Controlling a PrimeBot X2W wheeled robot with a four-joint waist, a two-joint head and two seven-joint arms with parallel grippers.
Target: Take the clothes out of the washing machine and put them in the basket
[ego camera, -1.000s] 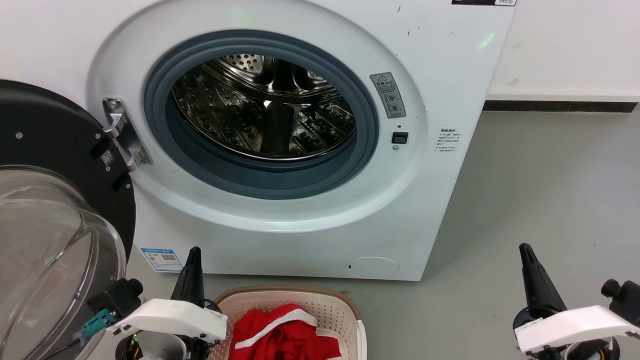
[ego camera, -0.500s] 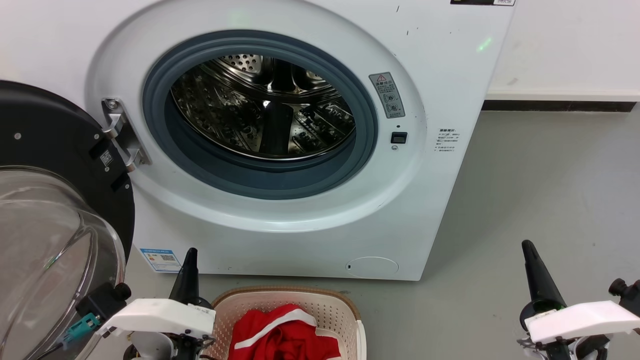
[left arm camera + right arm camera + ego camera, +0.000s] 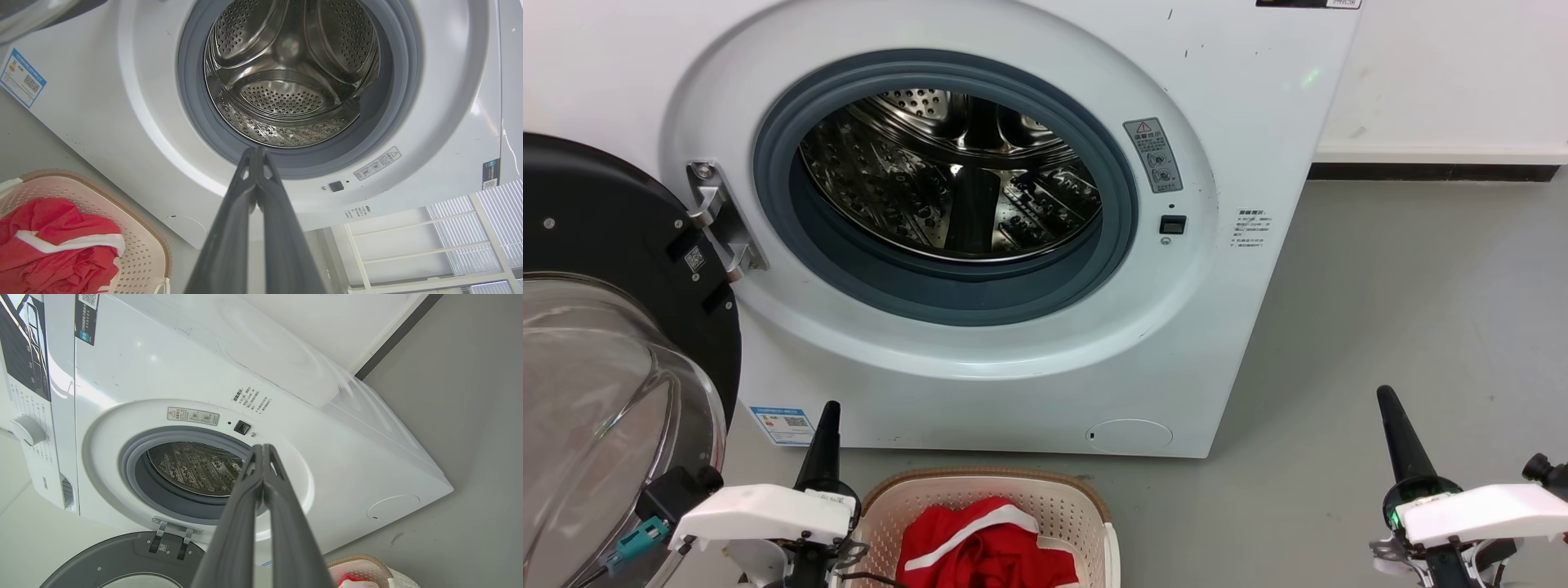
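The clothes (image 3: 980,551) lie in the basket (image 3: 980,475). The left gripper (image 3: 827,420) and right gripper (image 3: 1390,408), either side of the basket, are closed, holding nothing. Move them away slowly.

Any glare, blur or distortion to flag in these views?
Head view: sharp; bright highlights in the drum, reflections on the door. Left wrist view: washing machine bowed by the wide lens, left end effector soft. Right wrist view: tilted, glare on its front.
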